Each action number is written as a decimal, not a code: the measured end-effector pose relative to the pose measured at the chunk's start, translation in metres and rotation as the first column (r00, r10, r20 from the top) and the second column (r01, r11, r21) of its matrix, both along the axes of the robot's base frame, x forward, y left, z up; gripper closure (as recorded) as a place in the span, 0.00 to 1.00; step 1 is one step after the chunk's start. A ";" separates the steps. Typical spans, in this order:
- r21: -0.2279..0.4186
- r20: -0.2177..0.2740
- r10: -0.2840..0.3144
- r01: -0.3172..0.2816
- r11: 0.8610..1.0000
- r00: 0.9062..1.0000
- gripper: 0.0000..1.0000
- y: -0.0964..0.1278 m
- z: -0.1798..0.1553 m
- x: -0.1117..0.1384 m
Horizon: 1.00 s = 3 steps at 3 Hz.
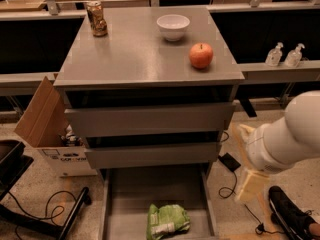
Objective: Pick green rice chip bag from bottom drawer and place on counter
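Note:
The green rice chip bag (167,220) lies crinkled on the floor of the open bottom drawer (130,189), near its front edge, white label patch showing. The counter (140,54) is the grey cabinet top; it holds a red apple (201,55), a white bowl (173,26) and a can (95,18). My white arm (290,134) comes in from the right. My gripper (249,186) hangs low to the right of the drawer, outside its right wall, apart from the bag.
The two upper drawers (150,119) are shut. A cardboard box (47,129) stands left of the cabinet. Cables (35,216) lie on the floor at left and right. Two sanitiser bottles (285,55) stand on a ledge at right. A black shoe (290,214) is at bottom right.

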<state>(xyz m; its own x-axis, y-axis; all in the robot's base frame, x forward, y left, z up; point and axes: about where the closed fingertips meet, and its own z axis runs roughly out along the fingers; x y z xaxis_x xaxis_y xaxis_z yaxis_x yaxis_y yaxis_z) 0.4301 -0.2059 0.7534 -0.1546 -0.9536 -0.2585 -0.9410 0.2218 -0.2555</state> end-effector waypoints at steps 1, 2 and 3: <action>0.016 0.066 -0.012 0.011 1.000 0.998 0.00 0.003 0.000 0.016; 0.015 0.067 -0.012 0.011 1.000 0.998 0.00 0.003 0.000 0.016; -0.012 0.060 0.009 -0.008 1.000 0.998 0.00 0.012 -0.018 0.025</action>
<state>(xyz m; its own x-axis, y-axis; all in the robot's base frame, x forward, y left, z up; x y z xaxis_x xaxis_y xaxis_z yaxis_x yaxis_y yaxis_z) 0.4551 -0.1943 0.7356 -0.1312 -0.9578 -0.2557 -0.9257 0.2107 -0.3143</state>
